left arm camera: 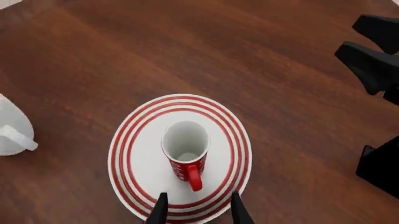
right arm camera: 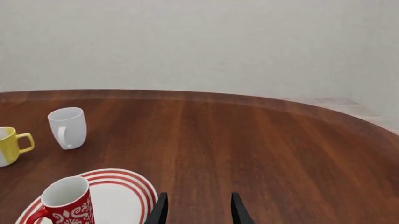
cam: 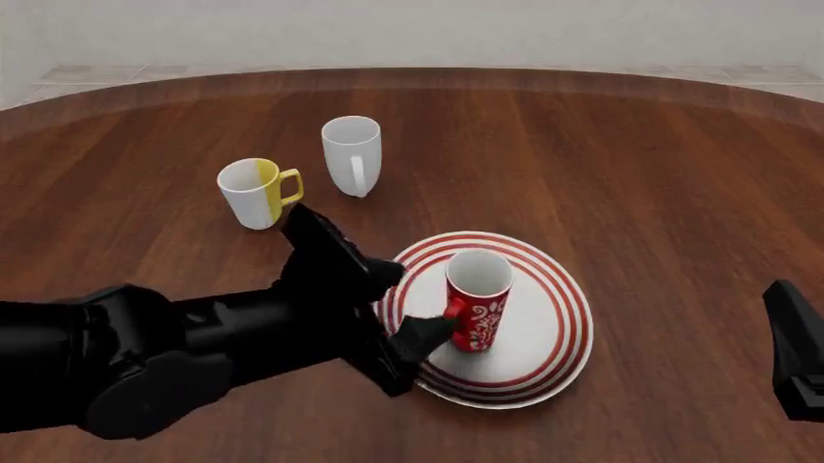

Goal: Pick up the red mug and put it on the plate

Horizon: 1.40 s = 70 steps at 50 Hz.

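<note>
A: Left wrist view, items?
B: One red mug, upright, white inside, standing on the plate a little off its centre, handle turned toward the camera. The left gripper shows two dark fingertips spread apart over the plate's near rim, one either side of the handle, touching nothing. One white mug at the frame edge, on the wooden table. Dark parts of the other arm at the opposite edge.

A: Front view?
B: Red mug upright on the plate, near its middle. Left gripper just beside the mug's handle, jaws apart, not holding it. White-and-yellow mug and plain white mug stand farther back on the table, well apart from the plate. Right arm only partly seen at the right edge.

A: Right wrist view?
B: Right gripper, fingers apart, nothing between them, above bare table. Red mug on the plate; white mug and yellow-handled mug beyond.
</note>
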Each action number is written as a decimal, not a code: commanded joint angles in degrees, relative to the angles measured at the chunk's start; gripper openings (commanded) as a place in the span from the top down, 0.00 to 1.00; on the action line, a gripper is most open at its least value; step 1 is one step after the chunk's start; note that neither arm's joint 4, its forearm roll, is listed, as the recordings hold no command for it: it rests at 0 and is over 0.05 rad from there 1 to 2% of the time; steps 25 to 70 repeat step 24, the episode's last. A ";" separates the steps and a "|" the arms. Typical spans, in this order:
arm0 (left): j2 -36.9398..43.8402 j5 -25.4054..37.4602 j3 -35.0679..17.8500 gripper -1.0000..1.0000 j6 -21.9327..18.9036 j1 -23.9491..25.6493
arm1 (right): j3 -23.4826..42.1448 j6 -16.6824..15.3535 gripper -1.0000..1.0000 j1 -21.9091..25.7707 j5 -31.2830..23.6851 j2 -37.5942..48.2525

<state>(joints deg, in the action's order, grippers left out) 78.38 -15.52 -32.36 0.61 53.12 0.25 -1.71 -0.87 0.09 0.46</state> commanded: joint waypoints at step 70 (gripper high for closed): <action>-46.02 27.60 5.03 0.00 -0.15 -11.84 | -0.01 -1.11 0.00 0.26 0.01 0.19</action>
